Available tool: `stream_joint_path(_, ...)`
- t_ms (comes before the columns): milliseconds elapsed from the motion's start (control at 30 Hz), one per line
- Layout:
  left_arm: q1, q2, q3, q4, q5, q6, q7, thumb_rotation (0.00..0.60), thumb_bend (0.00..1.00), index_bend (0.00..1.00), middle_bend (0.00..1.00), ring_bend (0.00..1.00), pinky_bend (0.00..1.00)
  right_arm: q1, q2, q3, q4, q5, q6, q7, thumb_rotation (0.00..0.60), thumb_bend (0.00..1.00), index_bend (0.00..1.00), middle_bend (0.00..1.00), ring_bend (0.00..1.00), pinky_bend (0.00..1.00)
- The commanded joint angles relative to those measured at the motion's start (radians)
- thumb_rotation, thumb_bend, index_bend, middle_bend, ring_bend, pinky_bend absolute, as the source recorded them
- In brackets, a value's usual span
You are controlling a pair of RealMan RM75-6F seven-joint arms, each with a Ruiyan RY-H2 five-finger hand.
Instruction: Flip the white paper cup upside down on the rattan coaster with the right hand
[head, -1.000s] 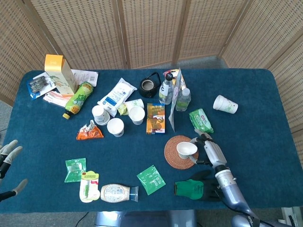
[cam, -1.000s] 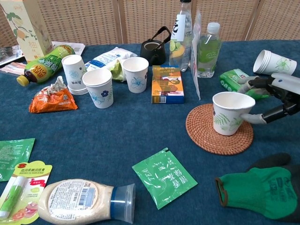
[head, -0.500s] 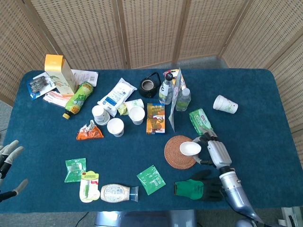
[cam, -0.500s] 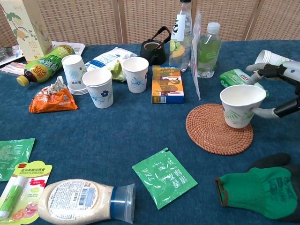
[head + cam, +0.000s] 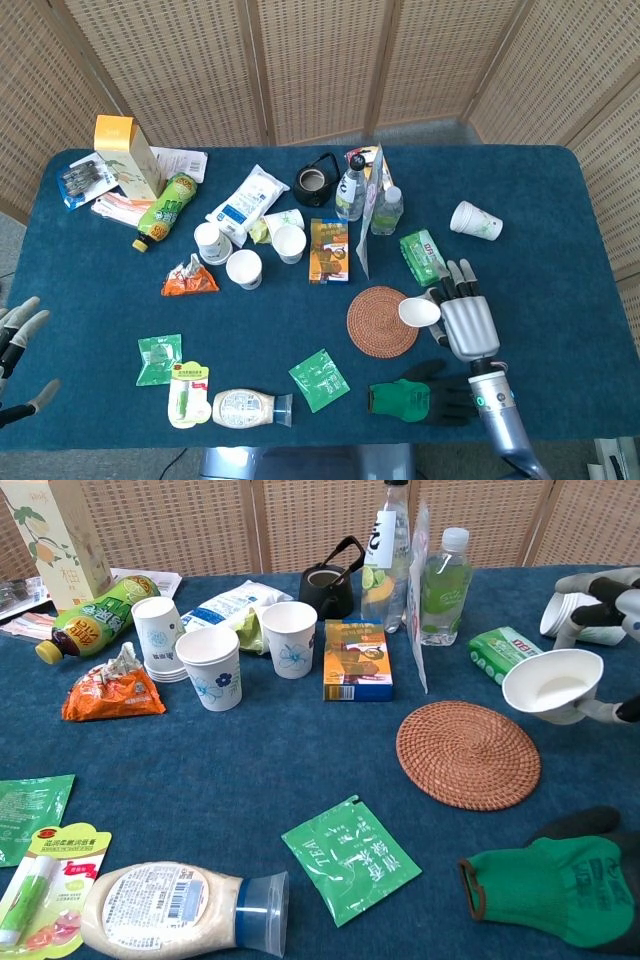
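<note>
Right hand (image 5: 466, 322) grips the white paper cup (image 5: 555, 685) lifted and tipped, mouth still facing mostly up, just right of the bare rattan coaster (image 5: 468, 754); turn looks only just begun, upside-down placement not yet done.
</note>
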Motion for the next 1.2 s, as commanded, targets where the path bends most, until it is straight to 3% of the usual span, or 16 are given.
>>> stream_joint_path(33, 0.001, 0.000, 0.000, 0.001, 0.000, 0.002, -0.001, 0.600, 0.33, 0.00, 0.00, 0.00, 0.00, -0.010, -0.060, -0.011, 0.032, -0.016, 0.042, -0.118, 0.600, 0.31, 0.40, 0.00, 0.00, 0.00)
stream_joint_path(467, 0.000, 0.001, 0.001, 0.003, 0.002, 0.001, -0.006, 0.600, 0.33, 0.00, 0.00, 0.00, 0.00, -0.013, -0.135, -0.027, -0.037, 0.027, 0.016, -0.276, 0.600, 0.28, 0.37, 0.00, 0.00, 0.00)
stream_joint_path(667, 0.001, 0.003, 0.001, 0.005, 0.002, 0.006, -0.013, 0.600, 0.33, 0.00, 0.00, 0.00, 0.00, -0.006, -0.151, -0.024, -0.073, 0.063, -0.016, -0.298, 0.600, 0.27, 0.18, 0.00, 0.00, 0.00)
stream_joint_path(800, 0.001, 0.004, 0.001, 0.007, 0.002, 0.006, -0.018, 0.600, 0.33, 0.00, 0.00, 0.00, 0.00, 0.001, -0.145, -0.018, -0.086, 0.073, -0.034, -0.275, 0.600, 0.26, 0.07, 0.00, 0.00, 0.00)
stream_joint_path(1000, 0.001, 0.004, 0.001, 0.008, 0.003, 0.006, -0.018, 0.600, 0.33, 0.00, 0.00, 0.00, 0.00, 0.011, -0.097, -0.014, -0.108, 0.061, -0.059, -0.196, 0.600, 0.25, 0.08, 0.00, 0.00, 0.00)
stream_joint_path(1200, 0.001, 0.002, 0.003, 0.005, 0.006, 0.003, -0.005, 0.600, 0.33, 0.00, 0.00, 0.00, 0.00, 0.039, 0.004, -0.007, -0.151, 0.086, -0.161, -0.055, 0.600, 0.25, 0.11, 0.00, 0.00, 0.00)
